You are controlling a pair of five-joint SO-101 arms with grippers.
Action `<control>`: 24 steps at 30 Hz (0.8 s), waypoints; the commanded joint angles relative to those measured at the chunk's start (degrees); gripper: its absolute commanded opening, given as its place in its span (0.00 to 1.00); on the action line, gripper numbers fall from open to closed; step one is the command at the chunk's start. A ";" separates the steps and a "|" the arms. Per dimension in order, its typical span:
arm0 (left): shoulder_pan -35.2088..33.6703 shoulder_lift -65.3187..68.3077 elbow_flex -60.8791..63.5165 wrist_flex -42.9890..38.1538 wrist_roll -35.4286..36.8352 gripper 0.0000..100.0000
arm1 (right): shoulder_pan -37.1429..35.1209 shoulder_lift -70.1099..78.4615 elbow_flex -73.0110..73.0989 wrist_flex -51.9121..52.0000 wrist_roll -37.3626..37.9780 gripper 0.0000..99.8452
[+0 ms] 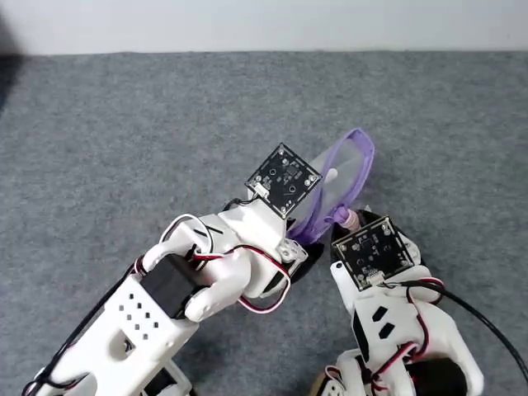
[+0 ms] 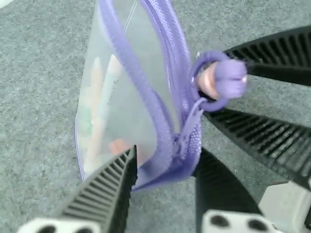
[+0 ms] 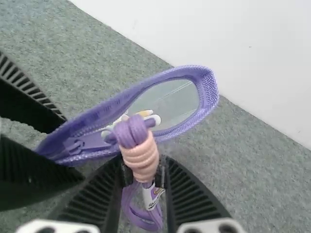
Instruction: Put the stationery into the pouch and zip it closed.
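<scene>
Pouch, clear plastic with a purple zipper band [image 1: 351, 169]: stands on edge just off table centre toward 3 o'clock, long axis running 7 to 1 o'clock, mouth gaping in a loop.

Table, grey felt-like cover [image 1: 124, 124]; white wall [image 1: 264, 25] along the 12 o'clock edge.

Left arm, white shell with black motors and red-white wires [image 1: 165, 297]: enters from 7 o'clock. Its black ribbed pincer, the left gripper [image 2: 165, 160], straddles the pouch's 7 o'clock end. One finger lies over the clear face, the other is against the zipper band. Still closing on that end.

Right arm, same build [image 1: 396, 330]: enters from 5 o'clock, just beside the left arm. The right gripper [image 3: 141, 165] has its fingers pressed together on the zipper pull.

Zipper pull, a pink coiled piece topped by a knotted purple cord [image 3: 138, 145]: sits at the pouch's 7 o'clock end, close to the purple slider [image 3: 73, 145].

Stationery, pale stick-shaped pieces [image 2: 99, 107]: inside the pouch, seen through the clear wall. There is a small orange-pink bit [image 2: 119, 145] low down.

Tag, small and white with purple print [image 3: 154, 196]: hangs under the pull between the right fingers. Writing too small to read.
</scene>
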 commanded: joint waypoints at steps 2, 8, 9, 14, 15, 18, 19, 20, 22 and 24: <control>-0.26 -0.53 -1.01 -0.88 -2.29 0.09 | 0.48 0.22 -2.46 -3.30 0.09 0.01; -0.26 -0.53 -0.84 -0.70 -5.98 0.01 | 0.48 0.31 -2.46 -8.66 0.00 0.01; -0.26 -0.53 -0.84 -0.70 -5.98 0.01 | 0.57 0.40 -2.46 -9.54 0.00 0.01; -0.26 -0.53 -0.84 -0.70 -6.15 0.01 | 5.23 1.19 -0.62 -15.52 0.09 0.01; -0.26 -0.53 -0.84 -0.70 -6.15 0.01 | 6.99 1.80 0.00 -16.92 0.09 0.01; -0.26 -0.53 -0.75 -0.62 -6.15 0.01 | 10.15 4.97 0.97 -21.67 0.09 0.01; -0.26 -0.53 -0.75 -0.53 -6.15 0.01 | 10.68 6.37 0.97 -23.25 0.09 0.01; -0.26 -0.53 -0.75 0.00 -6.15 0.01 | 11.30 7.87 0.97 -24.84 0.09 0.01; -0.26 -0.53 -0.75 0.88 -6.15 0.01 | 12.97 10.77 0.97 -27.74 0.09 0.01; -0.26 -0.53 -0.75 1.58 -6.15 0.01 | 14.73 13.85 0.97 -30.37 0.09 0.01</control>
